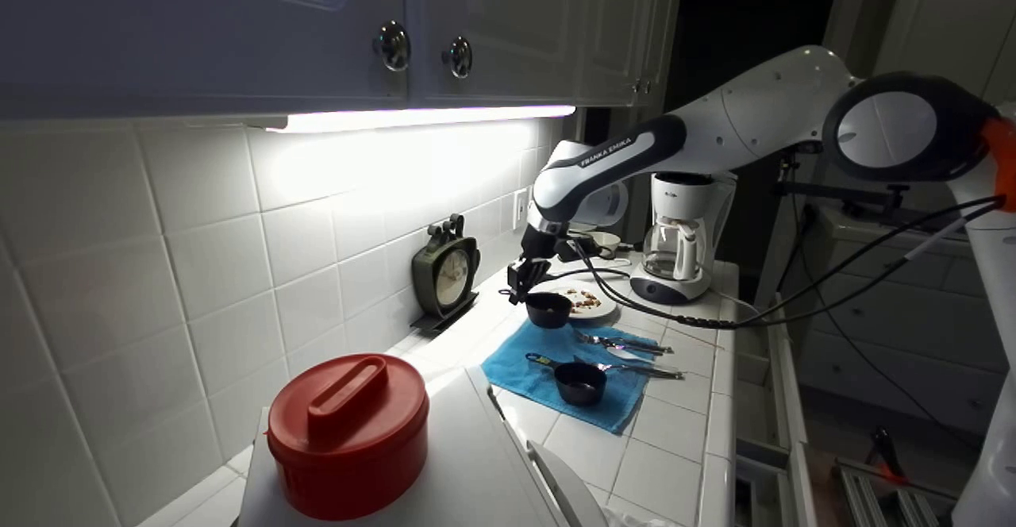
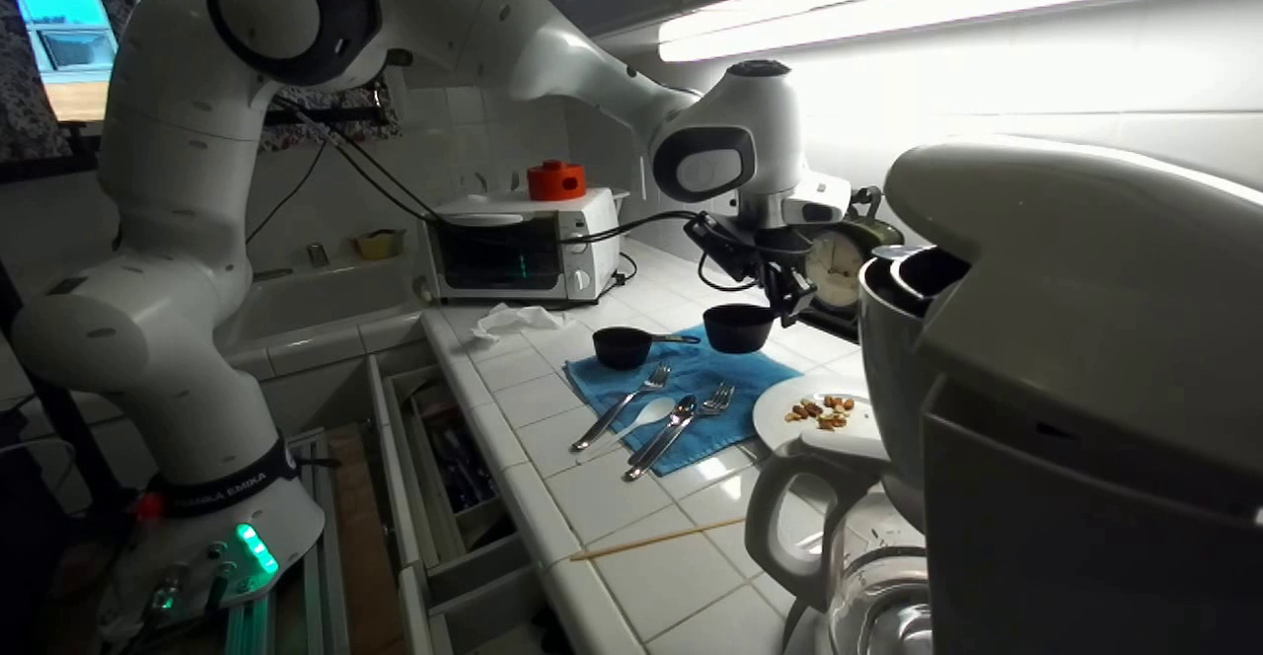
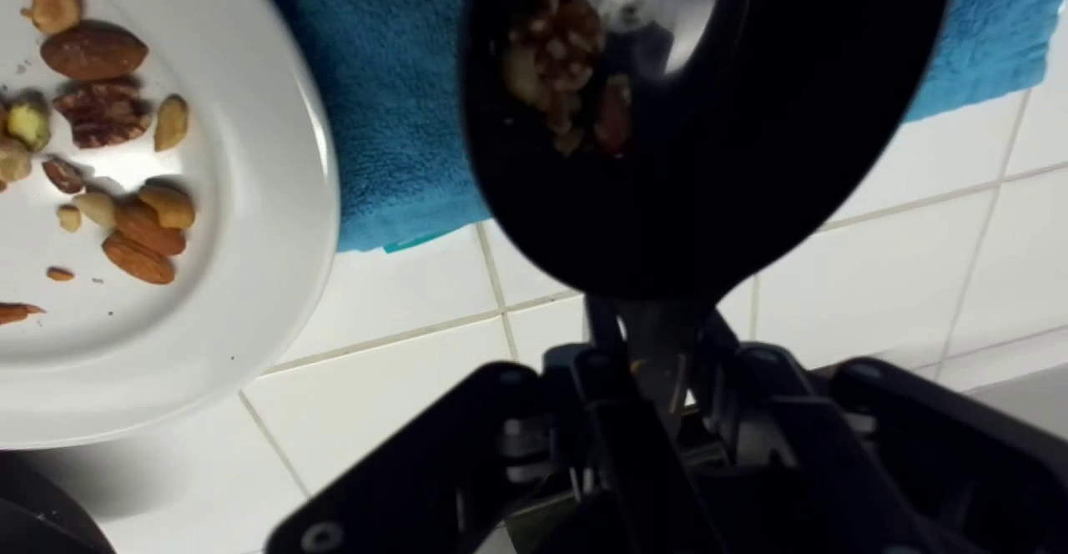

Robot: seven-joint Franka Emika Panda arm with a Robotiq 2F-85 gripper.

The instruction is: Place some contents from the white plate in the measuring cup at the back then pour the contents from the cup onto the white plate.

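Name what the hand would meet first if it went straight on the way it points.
Pointing downward, the hand would probably meet the white tiles, though the cup it grips might touch the blue towel first; depth is unclear.

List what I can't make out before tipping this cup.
Measuring cup: wrist view, far side cut off by the top edge, right inside lost in shadow.
Nuts in it: wrist view, blurred and shadowed, count unclear.
Handle: wrist view, largely covered by the gripper.
White plate: wrist view, cut off by the left edge; in an exterior view, partly hidden by the coffee maker.
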